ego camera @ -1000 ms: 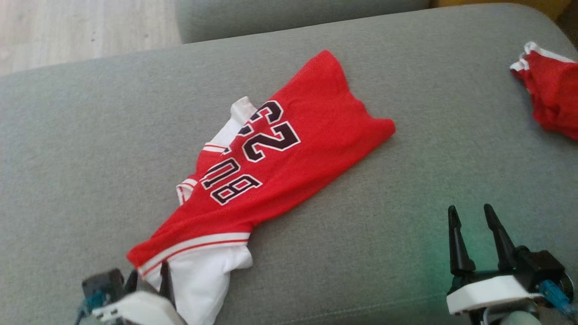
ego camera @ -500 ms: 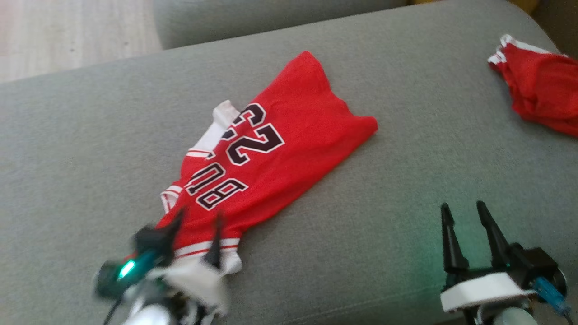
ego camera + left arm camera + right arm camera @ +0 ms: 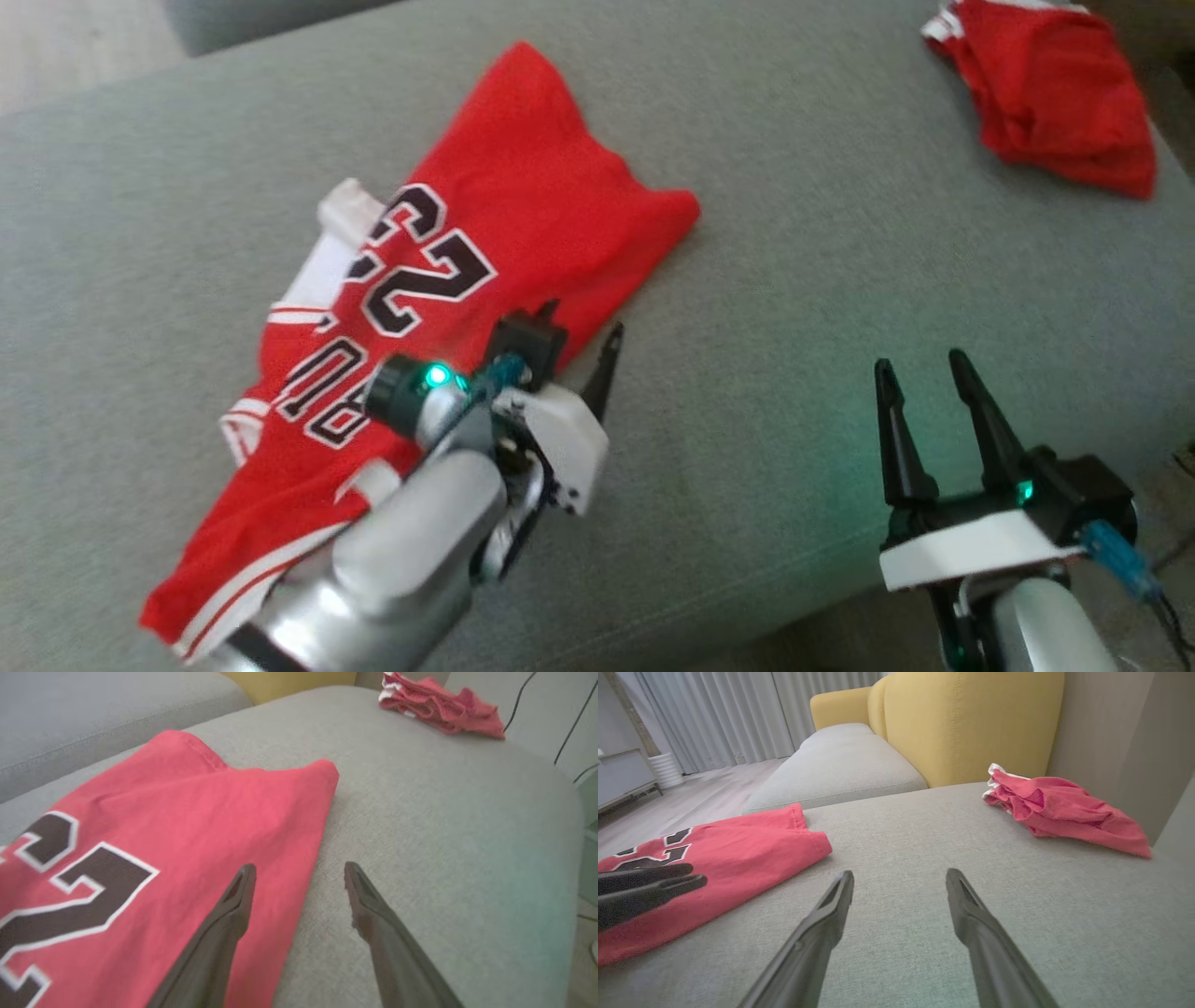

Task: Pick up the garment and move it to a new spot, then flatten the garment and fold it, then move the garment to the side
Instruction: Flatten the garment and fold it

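The garment, a red jersey (image 3: 523, 224) with dark white-edged numbers, lies partly folded on the grey cushion (image 3: 794, 261). My left gripper (image 3: 581, 327) hovers open over its right edge. In the left wrist view (image 3: 299, 872) one finger is above the red cloth (image 3: 163, 826) and the other above bare cushion, with nothing between them. My forearm hides the jersey's near end. My right gripper (image 3: 920, 366) stands open and empty over the cushion's near right part, apart from the jersey (image 3: 738, 858). The right wrist view shows it (image 3: 900, 877) too, with the left fingers (image 3: 644, 886) at its left edge.
A second red garment (image 3: 1055, 84) lies crumpled at the cushion's far right corner (image 3: 1064, 807) (image 3: 439, 704). A yellow sofa back (image 3: 971, 718) and another grey seat (image 3: 840, 765) lie beyond. The cushion's front edge runs just below my right gripper.
My left arm has swung up and right from the jersey's near white-trimmed end to its right edge, gripper open. The camera has shifted. The right gripper has kept its pose.
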You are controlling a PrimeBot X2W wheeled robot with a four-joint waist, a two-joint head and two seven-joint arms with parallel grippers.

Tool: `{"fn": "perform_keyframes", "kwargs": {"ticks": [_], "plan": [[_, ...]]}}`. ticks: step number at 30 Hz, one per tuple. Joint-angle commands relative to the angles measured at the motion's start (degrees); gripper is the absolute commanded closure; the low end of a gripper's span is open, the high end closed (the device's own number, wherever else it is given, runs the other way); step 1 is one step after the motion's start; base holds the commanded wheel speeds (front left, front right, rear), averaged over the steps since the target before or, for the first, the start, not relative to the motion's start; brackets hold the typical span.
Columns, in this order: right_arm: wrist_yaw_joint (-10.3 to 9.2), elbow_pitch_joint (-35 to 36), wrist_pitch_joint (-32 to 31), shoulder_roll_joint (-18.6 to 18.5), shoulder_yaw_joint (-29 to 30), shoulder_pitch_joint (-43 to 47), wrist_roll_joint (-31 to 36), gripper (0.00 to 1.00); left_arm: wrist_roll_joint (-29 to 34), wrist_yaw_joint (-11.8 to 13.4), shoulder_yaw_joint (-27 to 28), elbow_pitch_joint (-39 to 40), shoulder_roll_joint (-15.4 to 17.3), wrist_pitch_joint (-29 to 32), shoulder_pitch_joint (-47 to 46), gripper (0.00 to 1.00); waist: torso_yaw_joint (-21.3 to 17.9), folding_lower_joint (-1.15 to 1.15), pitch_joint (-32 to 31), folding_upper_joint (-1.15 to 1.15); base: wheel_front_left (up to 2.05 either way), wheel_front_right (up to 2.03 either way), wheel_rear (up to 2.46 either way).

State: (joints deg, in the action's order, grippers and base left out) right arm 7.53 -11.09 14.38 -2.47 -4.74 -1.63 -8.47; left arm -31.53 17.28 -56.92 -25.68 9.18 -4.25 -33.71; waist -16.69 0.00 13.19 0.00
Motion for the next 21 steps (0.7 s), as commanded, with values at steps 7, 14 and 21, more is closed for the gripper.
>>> {"fn": "perform_keyframes", "kwargs": {"ticks": [7,14,21], "plan": [[-0.04,1.45,0.62,-0.41,-1.4,-2.96,-0.41,0.0,1.11,-3.44,0.1,-13.44,-4.05,-2.06,-8.43,0.0,-3.44,0.0,3.35,0.0,0.0,0.0,0.0],[-0.04,1.04,0.62,-0.41,-1.21,-3.47,-0.77,0.0,0.88,-5.16,-1.39,-23.44,-5.81,-3.55,-11.6,1.0,-4.01,0.0,3.02,0.0,0.0,0.0,0.0],[-0.04,0.65,0.62,-0.41,0.11,-2.56,-0.25,0.0,-5.52,-9.32,0.36,-20.68,-6.26,-5.53,-11.73,1.0,-2.67,0.0,0.9,0.0,0.0,0.0,0.0]]}}
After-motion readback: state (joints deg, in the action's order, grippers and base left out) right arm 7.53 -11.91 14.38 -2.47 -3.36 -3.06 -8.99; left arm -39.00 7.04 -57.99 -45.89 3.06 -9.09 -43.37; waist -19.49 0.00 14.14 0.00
